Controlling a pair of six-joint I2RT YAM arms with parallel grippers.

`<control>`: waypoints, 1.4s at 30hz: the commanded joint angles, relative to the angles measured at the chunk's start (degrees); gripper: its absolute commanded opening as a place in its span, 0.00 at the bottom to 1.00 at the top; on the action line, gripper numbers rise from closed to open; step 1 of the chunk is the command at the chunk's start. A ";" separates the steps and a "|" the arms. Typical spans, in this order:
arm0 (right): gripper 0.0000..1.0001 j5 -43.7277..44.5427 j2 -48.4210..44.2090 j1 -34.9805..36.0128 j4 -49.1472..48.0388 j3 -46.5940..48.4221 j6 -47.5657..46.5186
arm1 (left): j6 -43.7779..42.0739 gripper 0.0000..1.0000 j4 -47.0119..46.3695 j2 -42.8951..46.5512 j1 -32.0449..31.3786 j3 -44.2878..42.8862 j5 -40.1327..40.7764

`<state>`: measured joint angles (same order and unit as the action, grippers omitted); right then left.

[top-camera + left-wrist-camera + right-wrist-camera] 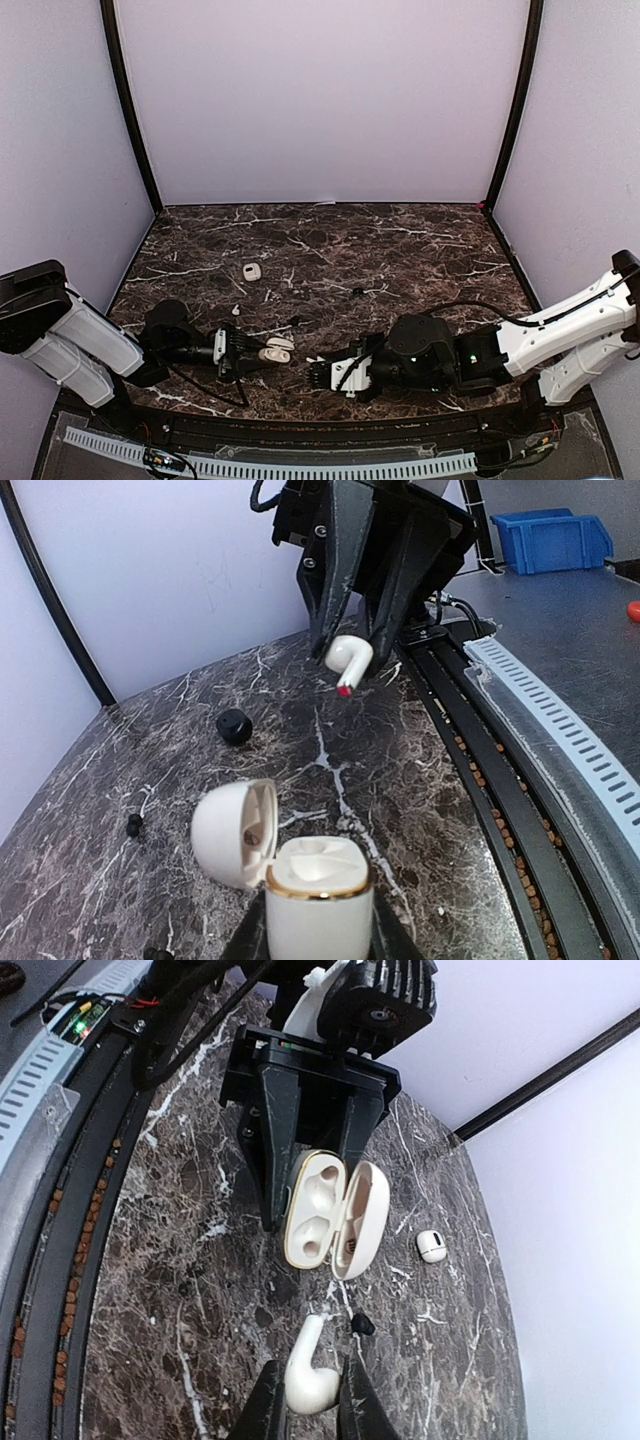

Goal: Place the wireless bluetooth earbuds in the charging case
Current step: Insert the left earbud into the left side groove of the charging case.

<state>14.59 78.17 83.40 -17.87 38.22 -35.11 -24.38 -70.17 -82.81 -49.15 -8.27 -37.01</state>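
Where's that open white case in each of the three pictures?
Top external: open white case, lower left, in left gripper.
Left wrist: bottom centre.
Right wrist: centre.
Landmark: white earbud in right gripper, both wrist views.

Surfaces — pale gloss against dark veining

Smooth, glossy white plastic charging case (318, 900) with a shiny gold metallic rim; smooth white plastic stemmed earbud (349, 658); dark brown marble-patterned tabletop (150, 750) — white-veined, faintly sheened.
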 commanded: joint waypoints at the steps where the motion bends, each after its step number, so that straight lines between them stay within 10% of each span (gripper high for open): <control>1: 0.09 3.51 0.84 0.77 2.08 2.95 -5.77 | 2.20 0.12 -1.50 -0.47 -0.34 -1.25 -2.84; 42: 0.03 -1.28 6.18 1.95 4.83 9.20 -3.92 | 1.74 0.11 1.85 -1.63 -0.25 -2.96 -6.00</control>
<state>16.82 84.03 84.71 -11.51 44.38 -43.75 -20.73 -68.47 -85.08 -49.15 -10.92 -42.63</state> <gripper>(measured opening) 0.127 0.255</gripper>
